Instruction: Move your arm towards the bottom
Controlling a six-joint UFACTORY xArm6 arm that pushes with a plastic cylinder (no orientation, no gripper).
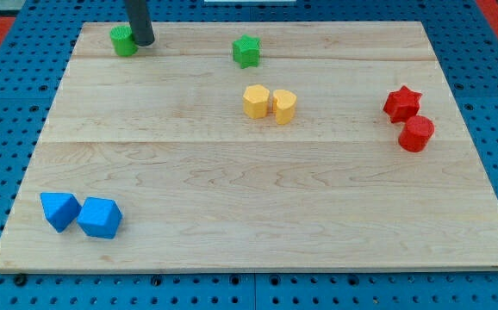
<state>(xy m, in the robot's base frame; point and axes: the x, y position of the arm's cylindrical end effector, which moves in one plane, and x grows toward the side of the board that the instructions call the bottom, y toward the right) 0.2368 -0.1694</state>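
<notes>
Pincer: none shows; our tip [143,41] sits far left on the tabletop [258,189], touching the green block [123,40]; the whole move nearward remains.

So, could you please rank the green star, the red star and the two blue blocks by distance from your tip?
From my tip:
1. Green star, top centre.
2. Blue blocks, bottom left; too close to separate.
3. Red star, far right.

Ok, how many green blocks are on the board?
2, both near the view's top: a green block at top left, right beside my tip, and a green star nearer the middle. None looks hidden.
</notes>
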